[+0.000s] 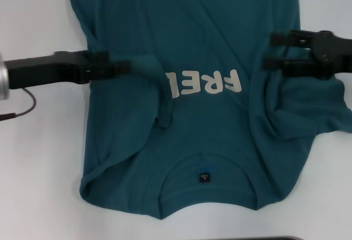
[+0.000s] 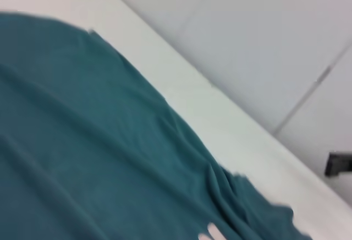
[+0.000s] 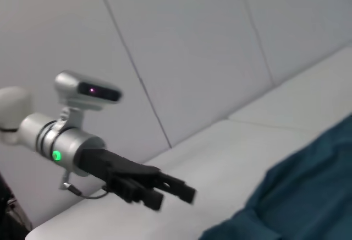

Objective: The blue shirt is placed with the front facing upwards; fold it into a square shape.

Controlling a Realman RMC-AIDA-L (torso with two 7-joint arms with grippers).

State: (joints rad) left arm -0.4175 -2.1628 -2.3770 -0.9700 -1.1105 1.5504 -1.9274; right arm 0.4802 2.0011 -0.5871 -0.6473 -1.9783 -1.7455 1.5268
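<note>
Blue shirt (image 1: pixel 192 124): spread front-up on the white table (image 1: pixel 38 185), collar nearest the robot, hem running off the far edge of the head view.
Lettering (image 1: pixel 204 83): cream block letters across the chest, and only "FRE" and part of the next letter show, because a fold of cloth lies over the rest.
Neck label (image 1: pixel 204 177): small and black, sitting just inside the collar.
Shirt's left side: folded in toward the middle, a ridge of fabric running from under the left gripper down toward the collar.
Shirt's right side: bunched up, the sleeve rumpled in a heap below the right gripper.
Left gripper (image 1: pixel 124 66): reaching in from the left at chest height, over the folded edge of the shirt; jaws are open, and I cannot tell whether they have cloth between them.
Right gripper (image 1: pixel 275 50): coming in from the right over the shirt's right edge, jaws parted with a clear gap, nothing visibly caught in it.
Left wrist view: teal cloth (image 2: pixel 93 157) fills most of it, table edge beyond.
Right wrist view: the left gripper (image 3: pixel 165 191) shows across the table, above the surface, with a corner of the shirt (image 3: pixel 308 196) near.
</note>
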